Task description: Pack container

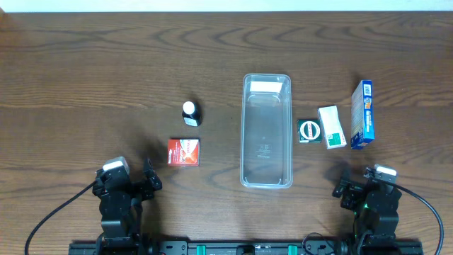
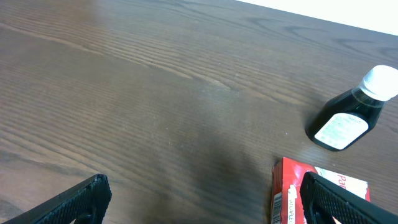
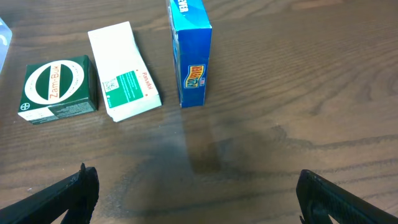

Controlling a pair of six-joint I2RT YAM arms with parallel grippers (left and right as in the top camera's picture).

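The clear plastic container (image 1: 266, 131) lies lengthwise at the table's middle and holds nothing. Left of it lie a small dark bottle with a white cap (image 1: 190, 112) (image 2: 348, 114) and a red box (image 1: 183, 151) (image 2: 297, 194). Right of it lie a dark green box (image 1: 308, 131) (image 3: 57, 89), a white and green box (image 1: 331, 127) (image 3: 123, 71) and a blue box (image 1: 362, 114) (image 3: 190, 50). My left gripper (image 1: 145, 180) (image 2: 202, 202) is open and empty, just left of the red box. My right gripper (image 1: 352, 190) (image 3: 198, 196) is open and empty, in front of the boxes.
The dark wooden table (image 1: 85, 85) runs to a white edge at the back. Both arm bases stand at the front edge, with cables trailing out to the sides.
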